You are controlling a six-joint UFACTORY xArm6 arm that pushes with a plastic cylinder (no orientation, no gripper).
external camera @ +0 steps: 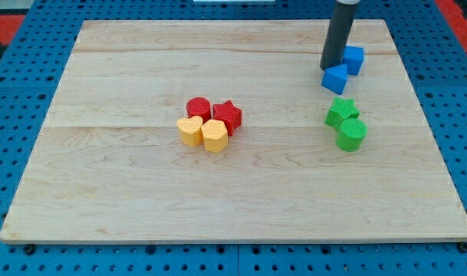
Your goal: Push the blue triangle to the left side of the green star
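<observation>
Blue triangle (335, 80) touches my tip (330, 67), above green star (340, 111).

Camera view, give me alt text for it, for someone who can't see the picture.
My tip rests at the upper left of the blue triangle, with a blue cube just behind, near the wooden board's top right. Below them sit a green star and a green cylinder; mid-board, a red cylinder, red star, yellow heart and yellow hexagon cluster together.

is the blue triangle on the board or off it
On. The blue triangle sits on the board near its top right, my tip touching it.
</observation>
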